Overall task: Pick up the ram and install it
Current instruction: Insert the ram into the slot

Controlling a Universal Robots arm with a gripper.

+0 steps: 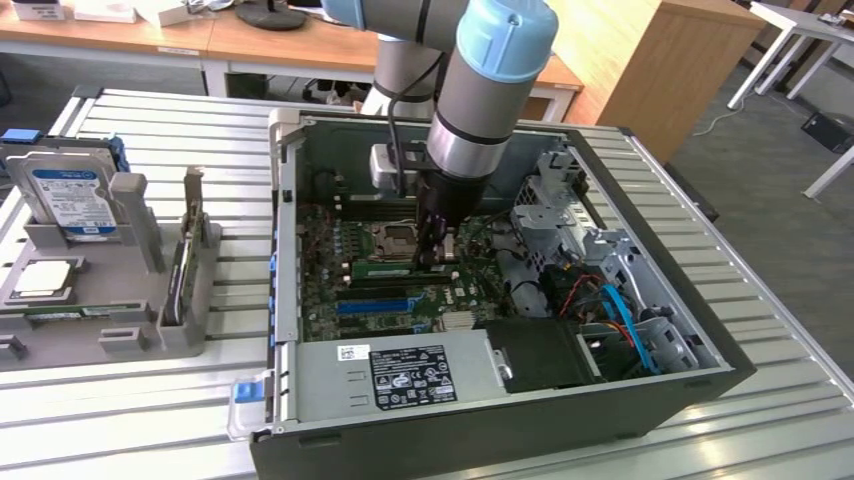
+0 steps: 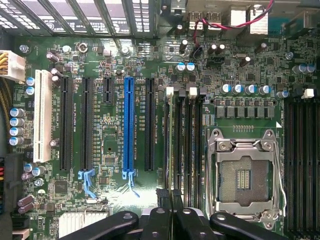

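Ram location: the ram (image 1: 384,268) shows as a green strip along the memory slots (image 1: 400,260), at 6 o'clock of the processor socket (image 1: 395,238) in the exterior view.
Ram axis: its long axis runs 9 to 3 o'clock across that view, parallel to the blue slot (image 1: 374,305) lying at its 6 o'clock.
Ram seating: cannot tell whether it is fully home.
Computer case: the computer case (image 1: 641,395) lies open side up. It holds the motherboard (image 1: 327,285), a labelled power supply (image 1: 400,375) at the 6 o'clock end and cables (image 1: 607,310) toward 3 o'clock.
Grey fixture: the grey fixture (image 1: 147,340) stands at 9 o'clock of the case, just beside it. It carries a hard drive (image 1: 74,200), a processor chip (image 1: 40,280) and a bracketed card (image 1: 187,250).
Claw position: the claw (image 1: 437,258) hangs upright inside the case, its tips at the ram's 3 o'clock end.
Claw opening: in the wrist view the claw (image 2: 174,207) has its fingers drawn almost together over the slot ends.
Claw hold: cannot tell whether the tips pinch the ram or merely bear on it.
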